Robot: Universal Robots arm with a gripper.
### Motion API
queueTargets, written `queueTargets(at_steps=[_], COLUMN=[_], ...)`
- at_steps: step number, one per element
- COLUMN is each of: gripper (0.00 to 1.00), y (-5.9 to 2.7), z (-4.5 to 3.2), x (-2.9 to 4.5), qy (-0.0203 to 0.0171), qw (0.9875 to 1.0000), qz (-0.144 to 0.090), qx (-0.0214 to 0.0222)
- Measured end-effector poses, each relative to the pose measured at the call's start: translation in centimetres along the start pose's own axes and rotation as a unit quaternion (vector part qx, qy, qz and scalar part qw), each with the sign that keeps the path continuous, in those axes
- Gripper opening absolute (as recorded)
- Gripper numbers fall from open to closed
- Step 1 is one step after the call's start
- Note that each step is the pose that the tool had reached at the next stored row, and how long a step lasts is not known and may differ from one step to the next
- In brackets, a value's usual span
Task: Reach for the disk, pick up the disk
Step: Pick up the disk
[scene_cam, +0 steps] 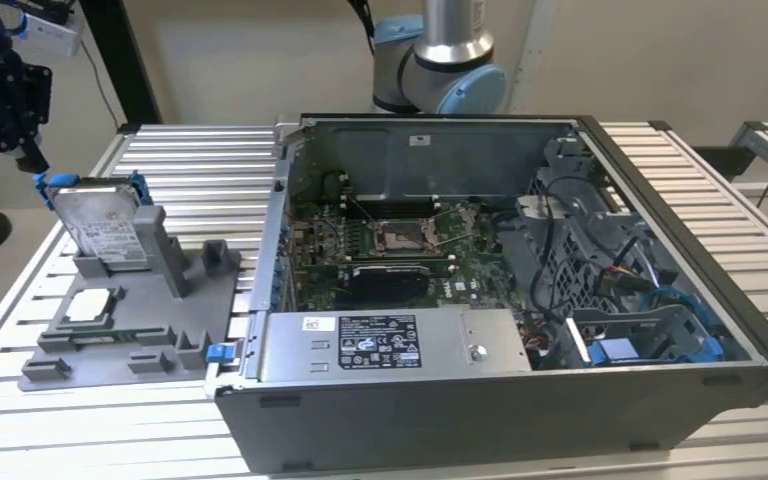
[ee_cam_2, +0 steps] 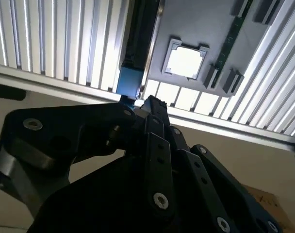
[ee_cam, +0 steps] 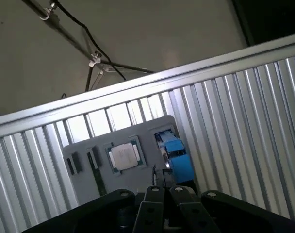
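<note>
Plainly, the jaws are together, with nothing between them. In the exterior view the black gripper (scene_cam: pixel 32 158) hangs at about eleven o'clock of the disk (scene_cam: pixel 97 225). Its tip is right at the upper corner of the blue bracket (scene_cam: pixel 48 183) that edges the drive; whether it touches or stops just short, I cannot tell. In the second wrist view the blue bracket (ee_cam_2: pixel 128 82) lies just off the gripper's tip, and the same is true in the first wrist view (ee_cam: pixel 177 155).

The disk stands on edge in a slot of the grey tray (scene_cam: pixel 107 348). It leans slightly, with its silver face and white label turned toward the exterior camera. A square white-topped chip (scene_cam: pixel 91 305) lies flat in a recess of the tray, at about six o'clock of the disk.

The tray rests on a slatted metal table (scene_cam: pixel 184 160), at nine o'clock of an open computer case (scene_cam: pixel 491 400) and just beside it. Inside the case are a motherboard (scene_cam: pixel 398 240) and loose cables. The arm's base (scene_cam: pixel 438 60) rises at twelve o'clock of the case.
</note>
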State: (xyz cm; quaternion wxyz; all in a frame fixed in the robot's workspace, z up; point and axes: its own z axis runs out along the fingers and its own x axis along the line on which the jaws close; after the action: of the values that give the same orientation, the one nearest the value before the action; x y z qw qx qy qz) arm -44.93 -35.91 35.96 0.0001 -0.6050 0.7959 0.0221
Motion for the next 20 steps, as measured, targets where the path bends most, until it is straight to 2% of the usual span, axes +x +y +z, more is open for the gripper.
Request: queueTargets(at_steps=[7,14,16,20], gripper=[0.00,0.00,0.00,0.00], y=[-0.22,-1.43,-1.37,-0.93], z=[0.18,0.32,0.37,0.52], x=[-0.06,-0.46,-0.89,-2.50], qy=[0.0016,0.0023,0.0023,0.0023], qw=[0.9987,0.9977,0.9977,0.9976], qz=[-0.050,-0.067,-0.068,-0.069], qx=[-0.0010,-0.0015,-0.0016,-0.0016])
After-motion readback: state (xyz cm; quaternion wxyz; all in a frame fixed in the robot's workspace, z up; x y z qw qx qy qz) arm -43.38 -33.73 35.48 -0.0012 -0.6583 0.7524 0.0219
